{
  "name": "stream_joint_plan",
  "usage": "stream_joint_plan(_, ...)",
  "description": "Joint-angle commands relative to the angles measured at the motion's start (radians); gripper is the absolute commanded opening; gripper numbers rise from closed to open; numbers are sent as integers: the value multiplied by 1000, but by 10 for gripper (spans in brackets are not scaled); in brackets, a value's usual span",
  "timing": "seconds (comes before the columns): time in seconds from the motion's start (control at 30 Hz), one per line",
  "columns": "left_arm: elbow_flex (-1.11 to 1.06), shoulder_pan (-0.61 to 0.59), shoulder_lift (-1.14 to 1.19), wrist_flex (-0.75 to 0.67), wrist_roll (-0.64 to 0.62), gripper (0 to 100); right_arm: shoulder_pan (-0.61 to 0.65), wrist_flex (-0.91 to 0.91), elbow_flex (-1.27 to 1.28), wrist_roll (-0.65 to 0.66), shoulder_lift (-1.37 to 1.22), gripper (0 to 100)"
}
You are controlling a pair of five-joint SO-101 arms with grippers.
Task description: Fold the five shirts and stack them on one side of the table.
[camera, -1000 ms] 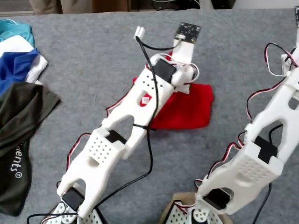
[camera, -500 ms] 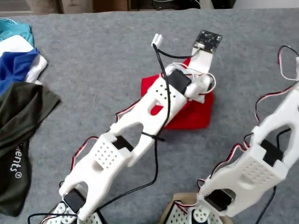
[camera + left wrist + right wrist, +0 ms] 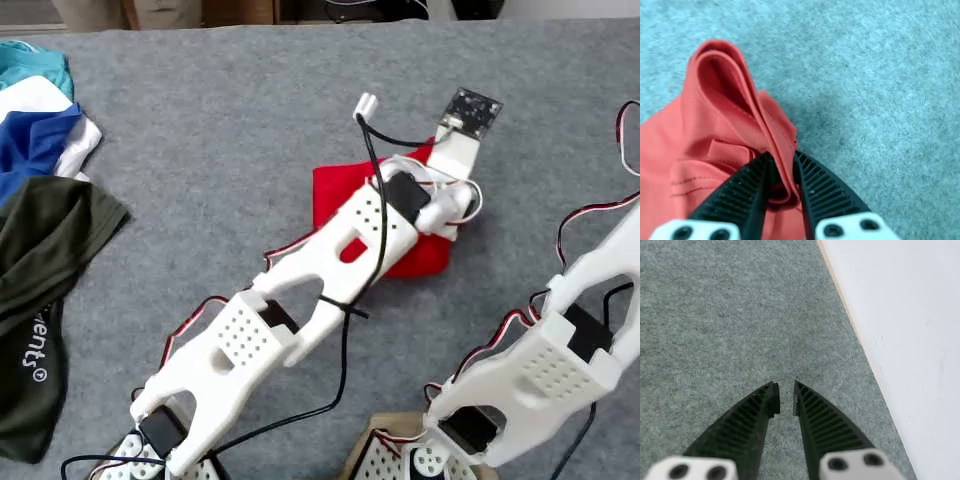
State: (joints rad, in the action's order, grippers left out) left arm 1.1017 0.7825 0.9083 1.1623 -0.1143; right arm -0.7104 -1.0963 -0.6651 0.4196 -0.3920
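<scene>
The red shirt (image 3: 705,125), judged soft, light and limp, is pinched at a doubled edge by the left claw (image 3: 783,159), where layered cloth is best gripped. The right claw (image 3: 786,390) is nearly closed and empty.

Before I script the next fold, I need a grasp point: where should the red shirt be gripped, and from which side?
Probably the raised doubled edge of the red shirt, where the left tool pinches it, from above: that ridge stands off the grey mat; the rest lies flat.
</scene>
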Motion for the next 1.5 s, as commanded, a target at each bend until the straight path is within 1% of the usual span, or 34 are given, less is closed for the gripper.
stream_joint_plan(0.0, 17, 12, -12, -21, -8, 21, -15, 18, -53, -8, 8, 76)
stream_joint_plan(0.1, 17, 12, -8, -15, -8, 27, -12, 18, -53, -8, 7, 76)
stream_joint_plan(0.13, 15, 12, -8, -14, -8, 47, -12, 18, -53, -8, 7, 76)
stream_joint_plan(0.23, 12, 11, -10, -9, -11, 147, -8, 18, -53, -8, 7, 76)
stream_joint_plan(0.33, 17, 5, -19, 29, -78, 230, -7, 17, -51, -8, 5, 76)
stream_joint_plan(0.43, 41, -8, -19, 72, -130, 272, -4, 12, -50, 0, 5, 76)
stream_joint_plan(0.5, 107, -35, -19, 114, -132, 271, 8, 11, -47, 2, 5, 76)
stream_joint_plan(0.63, 255, -144, -19, 180, -133, 271, 51, -28, -48, 26, 5, 76)
stream_joint_plan(0.7, 298, -203, -19, 219, -133, 270, 85, -54, -48, 54, 5, 76)
stream_joint_plan(0.77, 324, -250, -10, 253, -133, 247, 124, -81, -48, 63, 5, 76)
stream_joint_plan(0.9, 241, -299, 10, 244, -129, 164, 225, -146, -48, 63, 5, 75)
stream_joint_plan(0.97, 184, -305, 35, 216, -129, 131, 294, -189, -48, 64, 5, 74)
stream_joint_plan(1.17, 114, -330, 107, 213, -129, 50, 516, -336, -41, 100, 4, 74)
stream_joint_plan(1.33, 115, -382, 147, 209, -129, 36, 633, -367, -4, 103, -10, 73)
stream_joint_plan(1.47, 107, -420, 168, 212, -129, 36, 710, -373, 70, 140, -50, 73)
